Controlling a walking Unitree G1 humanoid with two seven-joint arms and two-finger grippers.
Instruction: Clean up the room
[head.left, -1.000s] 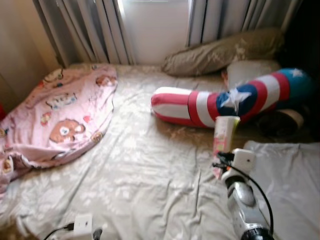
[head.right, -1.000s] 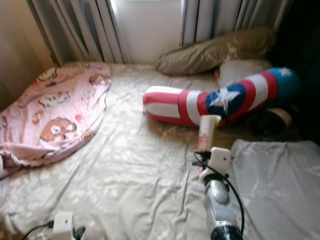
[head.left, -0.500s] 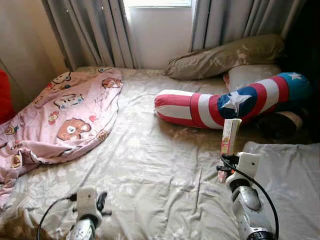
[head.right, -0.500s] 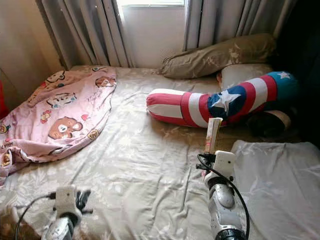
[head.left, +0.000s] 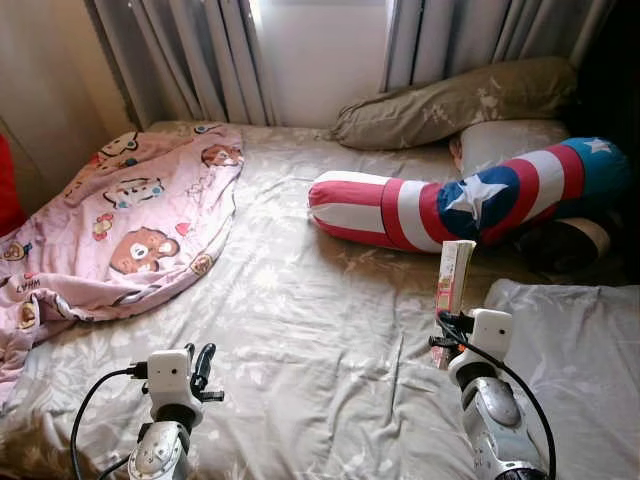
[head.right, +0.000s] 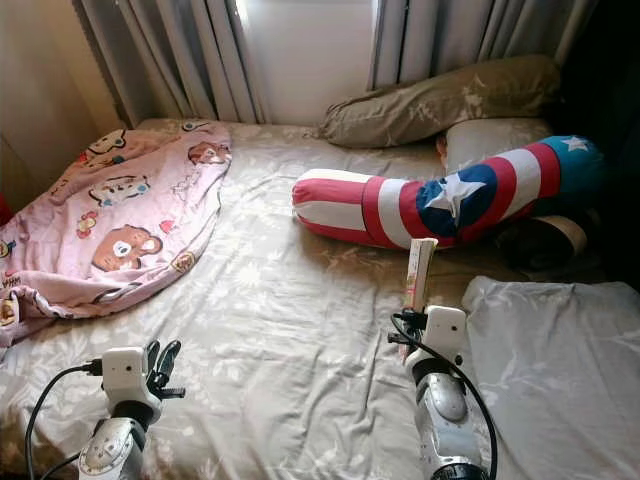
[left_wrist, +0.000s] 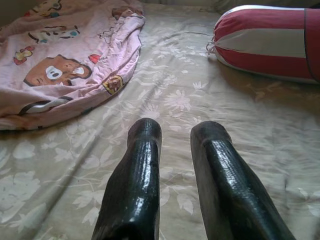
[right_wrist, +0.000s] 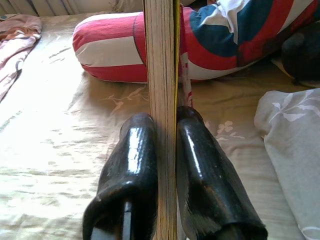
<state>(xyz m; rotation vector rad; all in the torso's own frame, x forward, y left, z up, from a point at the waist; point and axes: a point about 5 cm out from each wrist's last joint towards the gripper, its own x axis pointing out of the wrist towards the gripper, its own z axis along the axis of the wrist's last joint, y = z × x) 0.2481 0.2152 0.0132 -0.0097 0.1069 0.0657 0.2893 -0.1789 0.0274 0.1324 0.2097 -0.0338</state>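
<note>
R gripper clamped on a thin upright book w/ cream page edges and a pink-and-yellow cover, fingers pressed flat on both faces; book stands vertical above the bed covered in a beige floral-print sheet, just in front of the long red-white-blue star-print bolster pillow, not touching it. L gripper hovers high over the sheet well left of the bolster, fingers slightly apart w/ nothing between them. Pink cartoon-bear blanket lies rumpled at the bed's far-left side, well apart from the bolster. Olive-tan pillow sits behind the bolster against the grey curtains; pale pillow tucked between the two, partly hidden by the bolster. Light grey floral pillowcase or folded sheet lies on the bed right of the book, nearer the robot than the bolster. Dark round item under the bolster's right end, can't tell what it is.
</note>
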